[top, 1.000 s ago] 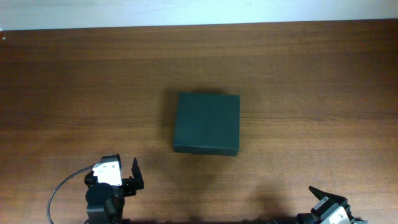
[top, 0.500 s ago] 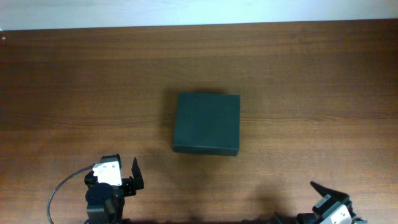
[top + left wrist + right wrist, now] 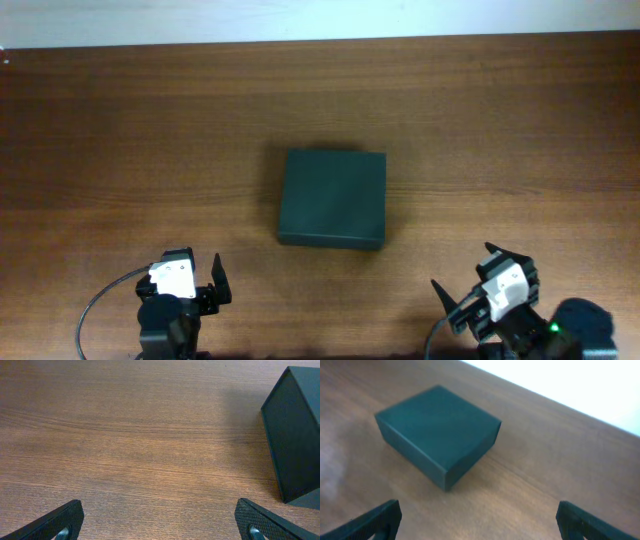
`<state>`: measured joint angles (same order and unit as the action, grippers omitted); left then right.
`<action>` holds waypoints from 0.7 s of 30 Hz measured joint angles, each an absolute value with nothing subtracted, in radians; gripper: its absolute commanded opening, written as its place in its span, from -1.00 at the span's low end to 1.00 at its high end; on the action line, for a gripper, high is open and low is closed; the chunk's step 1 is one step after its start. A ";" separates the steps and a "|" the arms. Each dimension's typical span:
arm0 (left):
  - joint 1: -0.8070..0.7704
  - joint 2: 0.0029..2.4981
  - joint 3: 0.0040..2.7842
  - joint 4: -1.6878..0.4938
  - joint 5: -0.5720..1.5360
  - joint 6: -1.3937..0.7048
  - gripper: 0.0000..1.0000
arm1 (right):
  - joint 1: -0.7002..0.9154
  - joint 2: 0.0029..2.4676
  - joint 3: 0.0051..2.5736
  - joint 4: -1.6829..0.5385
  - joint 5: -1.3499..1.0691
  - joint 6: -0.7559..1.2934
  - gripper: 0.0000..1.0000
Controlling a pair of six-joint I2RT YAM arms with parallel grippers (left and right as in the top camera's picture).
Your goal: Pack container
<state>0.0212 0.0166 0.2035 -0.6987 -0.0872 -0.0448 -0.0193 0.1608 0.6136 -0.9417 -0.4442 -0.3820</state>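
At the left gripper [image 3: 159, 522], low left of the overhead frame: spread wide, holding nothing, only bare table [image 3: 150, 435] between the two tips. Same at the right gripper [image 3: 480, 522], low right of the overhead frame: gaping, empty, turned toward the middle. Well apart from both, near the centre of the overhead frame, the container [image 3: 332, 198]: flat on the wood, flap down. Shows at the right edge of the left wrist view and in the upper left of the right wrist view.

Looks like rigid board, matte rather than slick, and probably light if empty. Should bear a firm pinch, though a thin flap might dent. Seems too broad to span across the body. Better taken at the flap's free edge, with the other gripper steadying a side wall.

Cannot tell which side carries the hinge; no seam clear in any view. Nothing seen of the inside. No goods for packing in sight. Right wrist view blurred; box partly cut off in the left wrist view.
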 measured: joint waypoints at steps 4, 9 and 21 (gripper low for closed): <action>0.021 0.017 0.204 -0.699 -0.088 -0.045 0.98 | -0.019 0.129 0.527 -0.894 -0.421 -0.362 0.97; 0.021 0.017 0.204 -0.699 -0.087 -0.045 0.98 | -0.019 0.119 0.454 -0.846 -0.355 -0.291 0.97; 0.021 0.017 0.204 -0.699 -0.087 -0.045 0.98 | -0.019 0.071 0.326 -0.791 -0.206 -0.144 0.97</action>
